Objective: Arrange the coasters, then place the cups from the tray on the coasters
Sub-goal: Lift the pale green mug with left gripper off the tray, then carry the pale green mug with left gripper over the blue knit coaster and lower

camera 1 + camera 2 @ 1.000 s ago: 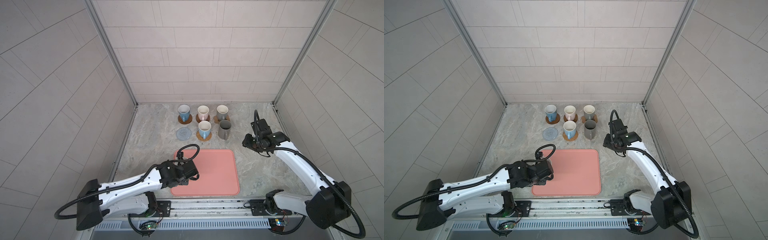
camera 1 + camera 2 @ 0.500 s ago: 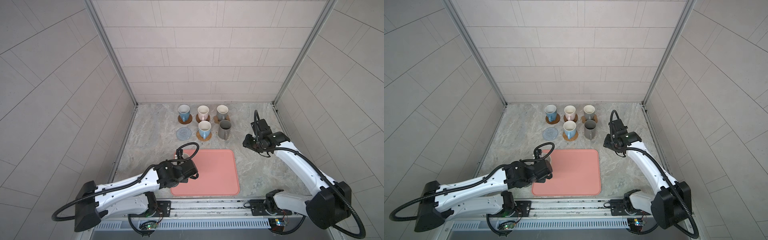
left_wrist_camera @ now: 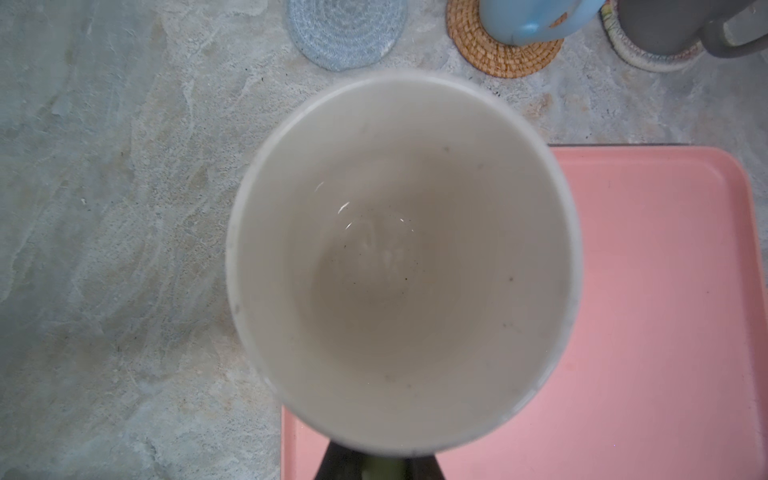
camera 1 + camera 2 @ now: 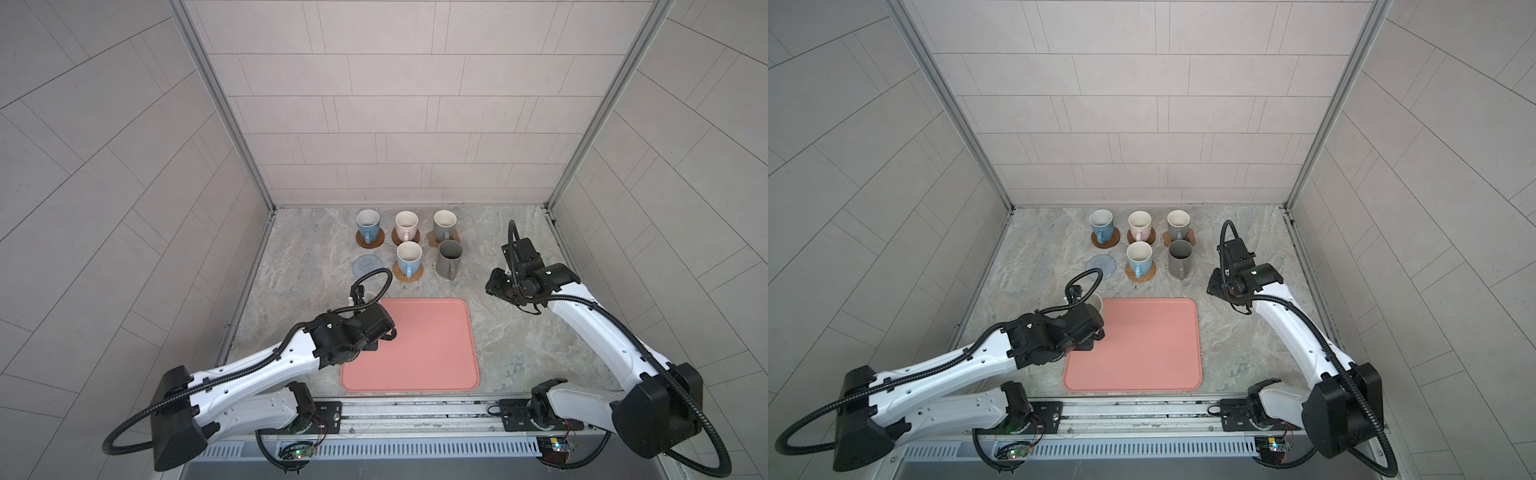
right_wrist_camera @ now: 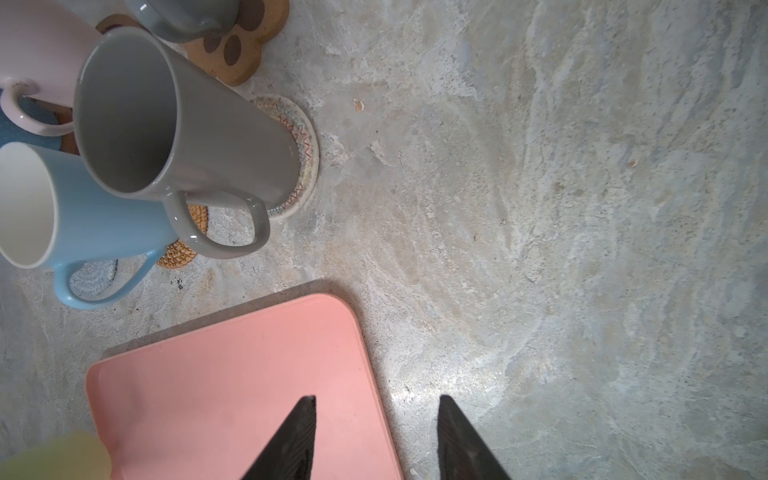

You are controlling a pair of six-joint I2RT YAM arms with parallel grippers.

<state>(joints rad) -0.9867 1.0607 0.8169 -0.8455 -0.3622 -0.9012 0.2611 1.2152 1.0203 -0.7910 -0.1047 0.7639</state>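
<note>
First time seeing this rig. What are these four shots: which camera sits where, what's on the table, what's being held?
Two white robot arms work over a stone-look table, each ending in a pincer. Two pictures come from one overhead stereo camera; the other two from cameras on the wrists. Five mugs stand on coasters at the back; a grey-blue crochet coaster is bare. The pink tray looks bare. The left pincer is shut on a yellow-green mug at the tray's far left corner. The right pincer is open, holding nothing.
</note>
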